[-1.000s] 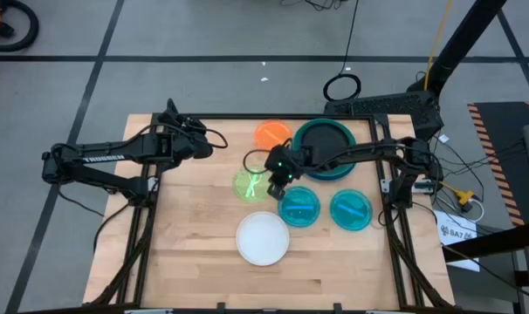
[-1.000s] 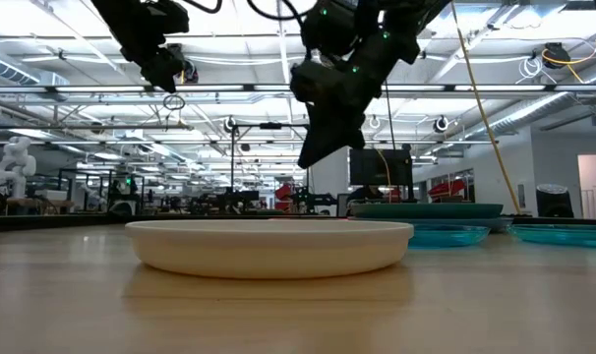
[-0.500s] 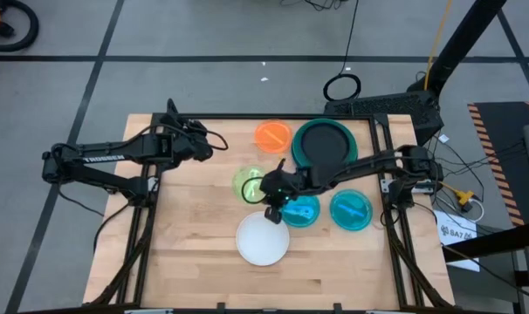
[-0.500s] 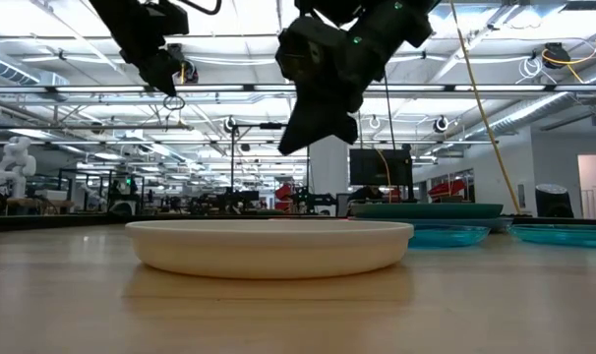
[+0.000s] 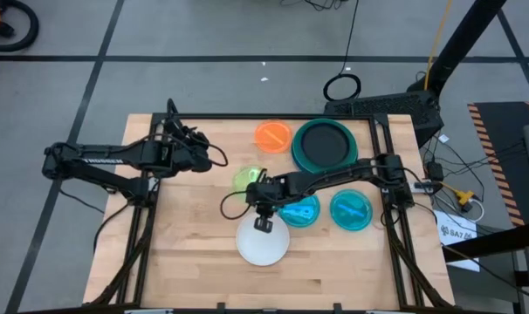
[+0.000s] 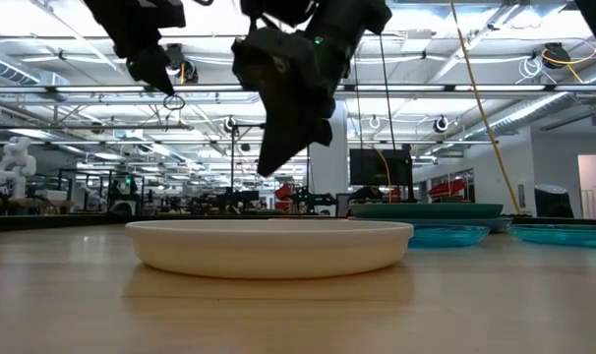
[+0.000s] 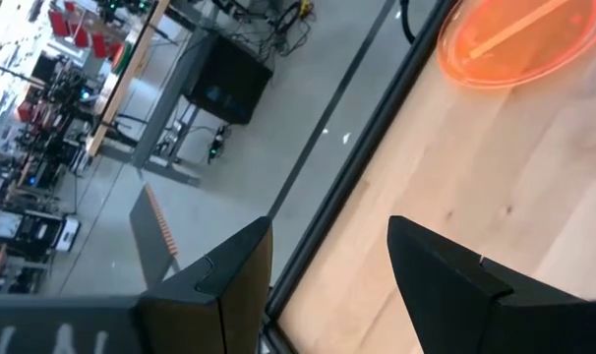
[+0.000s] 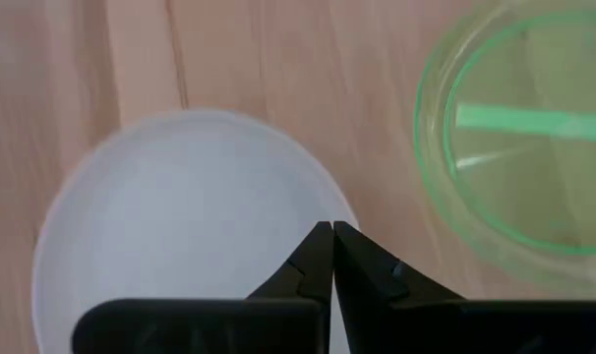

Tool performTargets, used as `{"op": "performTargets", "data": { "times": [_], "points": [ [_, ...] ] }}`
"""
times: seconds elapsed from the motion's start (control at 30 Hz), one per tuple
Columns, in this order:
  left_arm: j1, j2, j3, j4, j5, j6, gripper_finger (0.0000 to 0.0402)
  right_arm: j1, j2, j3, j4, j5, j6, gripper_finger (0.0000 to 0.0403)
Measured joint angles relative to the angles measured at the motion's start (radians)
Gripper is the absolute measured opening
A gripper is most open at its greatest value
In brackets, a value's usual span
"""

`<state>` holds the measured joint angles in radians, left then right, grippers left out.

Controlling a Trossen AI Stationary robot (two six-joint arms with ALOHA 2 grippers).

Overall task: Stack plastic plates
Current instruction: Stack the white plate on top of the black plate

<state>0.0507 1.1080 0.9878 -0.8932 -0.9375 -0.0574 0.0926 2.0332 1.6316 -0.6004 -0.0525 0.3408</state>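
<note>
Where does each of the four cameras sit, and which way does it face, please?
High view: above the table, looking straight down; both arms show, right gripper over the white plate.
Low view: at table height, looking level across the white plate; both arms hang from above.
Left wrist view: sees the orange plate past open fingers.
Right wrist view: looks down at the white plate and green plate; fingertips closed.
Shared: the white plate.

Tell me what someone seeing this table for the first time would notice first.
Probably the right gripper, fingers shut, reaching across the table to hang over the far edge of the white plate near the front. Next, the bright plates behind it: lime green, orange, two cyan, and a big dark stack at the back right. The left gripper waits open at the back left.
</note>
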Motion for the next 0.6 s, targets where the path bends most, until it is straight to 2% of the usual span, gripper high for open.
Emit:
{"op": "performTargets", "data": {
  "times": [0.2, 0.37, 0.5, 0.6],
  "points": [
    [-0.024, 0.0, 0.0, -0.009, 0.0, -0.005, 0.0209, 0.015, 0.012, 0.026, -0.175, 0.001, -0.05, 0.0008],
    [-0.034, 0.0, 0.0, -0.028, -0.001, -0.016, 0.0209, 0.017, 0.012, 0.026, -0.181, 0.007, -0.043, 0.0013],
    [-0.034, 0.0, 0.0, -0.052, -0.002, -0.042, 0.0209, 0.024, 0.012, 0.026, -0.165, 0.1, -0.051, 0.004],
    [-0.034, 0.0, 0.0, -0.054, -0.002, -0.048, 0.0209, 0.026, 0.012, 0.026, -0.14, 0.116, -0.056, 0.0075]
  ]
}}
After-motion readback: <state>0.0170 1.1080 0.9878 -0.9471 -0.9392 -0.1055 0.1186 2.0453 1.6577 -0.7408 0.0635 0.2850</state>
